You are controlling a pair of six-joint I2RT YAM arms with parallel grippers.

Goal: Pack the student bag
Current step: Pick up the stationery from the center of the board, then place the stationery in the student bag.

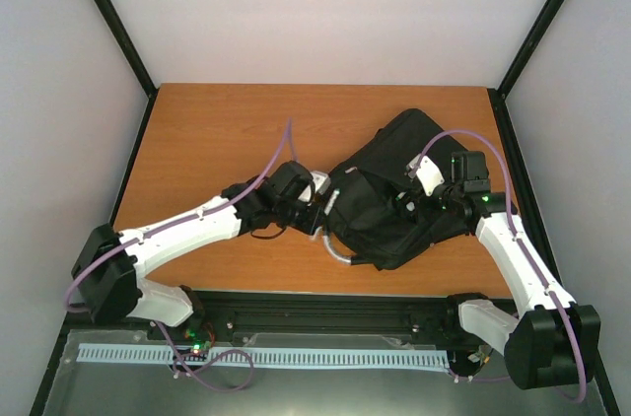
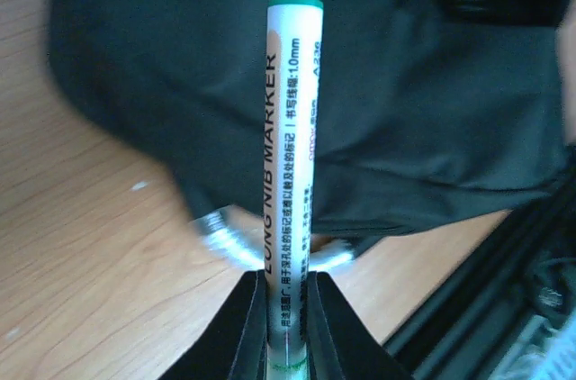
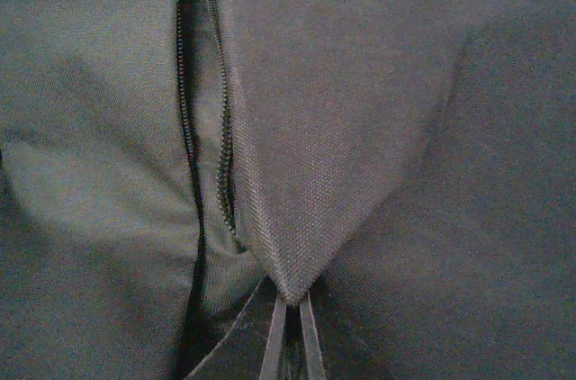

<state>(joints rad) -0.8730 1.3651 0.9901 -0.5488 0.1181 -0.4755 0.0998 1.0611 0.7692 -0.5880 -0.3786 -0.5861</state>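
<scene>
The student bag point(image 1: 380, 204) lies on the counter point(image 1: 217, 130), a little toward 3 o'clock from the counter's middle, slumped and creased. The left gripper point(image 2: 286, 283) is closed narrowly on the lower barrel of a white marker point(image 2: 290, 110) with a green cap. The marker stands straight out from the jaws, its cap over the black fabric at the bag's 9 o'clock edge. The right gripper point(image 1: 414, 201) sits at the bag's 3 o'clock side, clamped tight on a fold of its fabric. The wrist view shows the cloth drawn into a peak, with an unzipped zipper point(image 3: 222, 155) gaping just beside it at 10 o'clock.

The step in hand seems to be feeding the marker into that opening. To do it well:

- The right arm should lift its fold enough to hold the slit wide.
- The left arm should line the marker's length up with the zipper rather than across it.
- The cap should go in first, at a shallow angle, so it slides under the flap instead of pushing the soft cloth ahead of it.
- The left jaws should let go only once most of the barrel is inside.

The curved grey handle point(image 1: 338, 253) at the bag's 7 o'clock corner lies near the approach and is best avoided.
</scene>
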